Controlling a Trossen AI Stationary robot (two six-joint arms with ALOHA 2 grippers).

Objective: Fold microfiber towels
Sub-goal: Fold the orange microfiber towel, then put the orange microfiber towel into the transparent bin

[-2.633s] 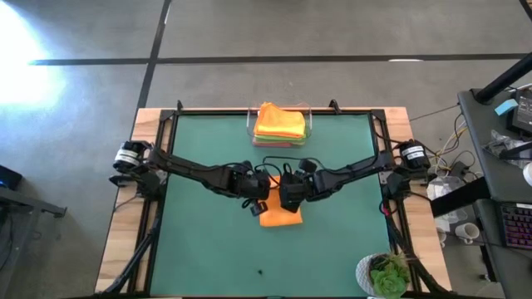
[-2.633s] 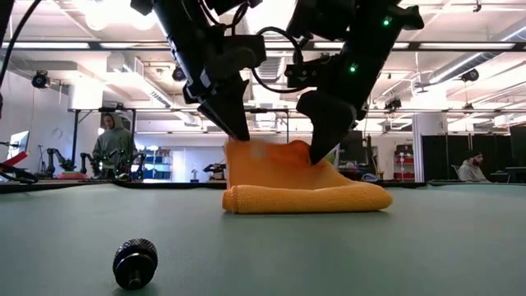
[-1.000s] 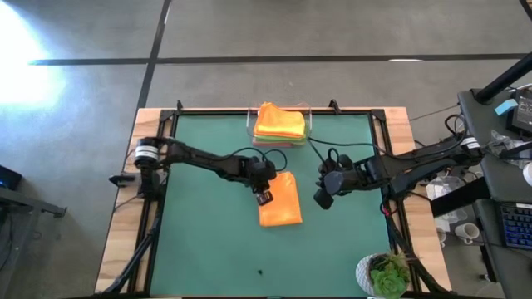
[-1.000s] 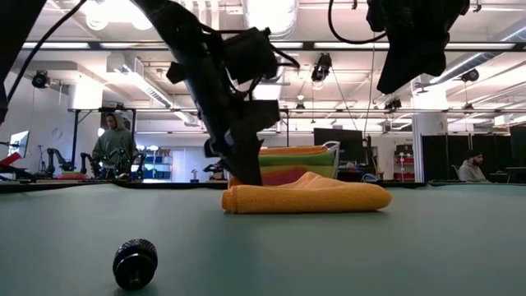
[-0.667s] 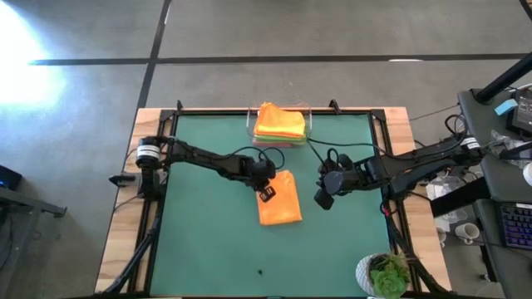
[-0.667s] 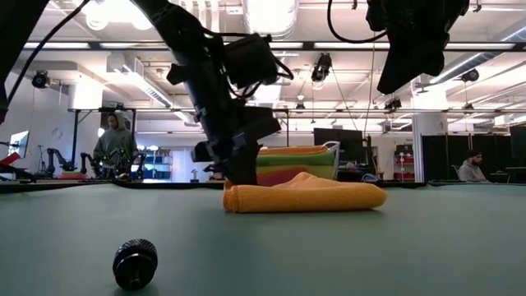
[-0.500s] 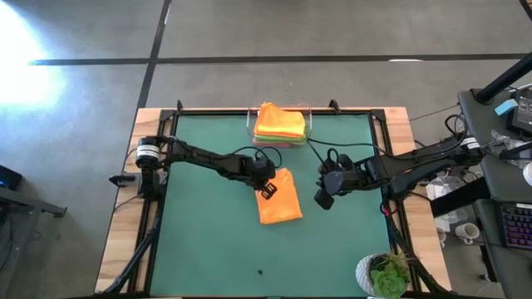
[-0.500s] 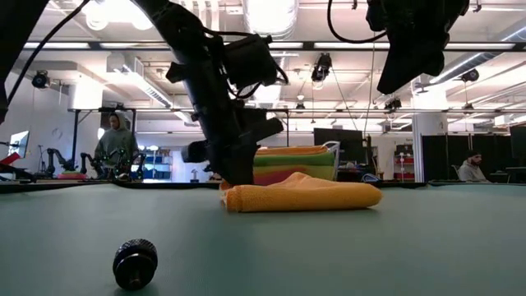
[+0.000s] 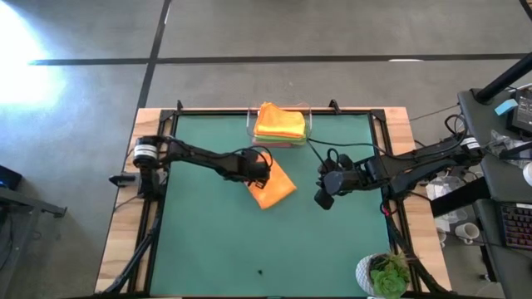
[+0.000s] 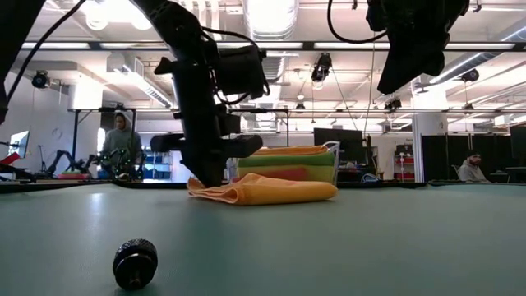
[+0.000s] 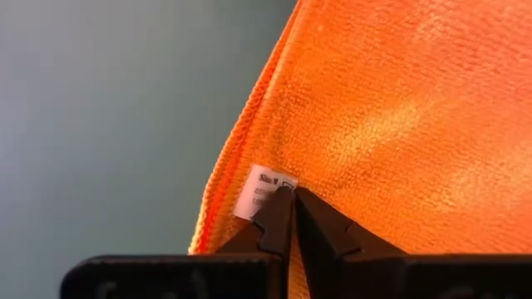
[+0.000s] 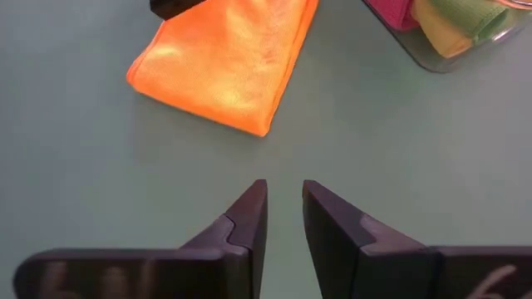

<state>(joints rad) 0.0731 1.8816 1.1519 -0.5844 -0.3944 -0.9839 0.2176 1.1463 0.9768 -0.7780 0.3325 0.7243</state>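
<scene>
A folded orange towel [image 9: 275, 189] lies flat and slantwise on the green table mat, mid-table. My left gripper [image 9: 257, 174] stands at its far-left corner, pointing steeply down, shut on the cloth [image 11: 391, 100] beside a small white label [image 11: 264, 189]. To the towel's right, my right gripper [image 9: 323, 198] hangs above the mat, open by a narrow gap [image 12: 284, 199] with nothing in it. Folded orange, yellow, green and pink towels [image 9: 281, 122] are stacked in a clear tray [image 9: 250, 129] at the far edge. My left gripper has its fingertips [image 11: 278, 208] closed together on the towel's top face right beside the white label, close to the folded edge [image 11: 229, 174]. The fingers come steeply from above. The towel lies flat on the mat [image 10: 271, 191]. How much cloth sits between the tips, I cannot tell.
A small black knob [image 10: 135, 263] lies on the mat near the front edge. A potted plant [image 9: 386, 274] stands at the near right corner. Bare green mat spreads to the left and in front of the towel. People stand in the room behind [image 10: 115, 144].
My left gripper has rolled about its own axis and shifted slightly toward the far left. The orange towel has turned about on the mat with it: before it lay lengthwise from far to near, now it slants, its near end swung to the right.
</scene>
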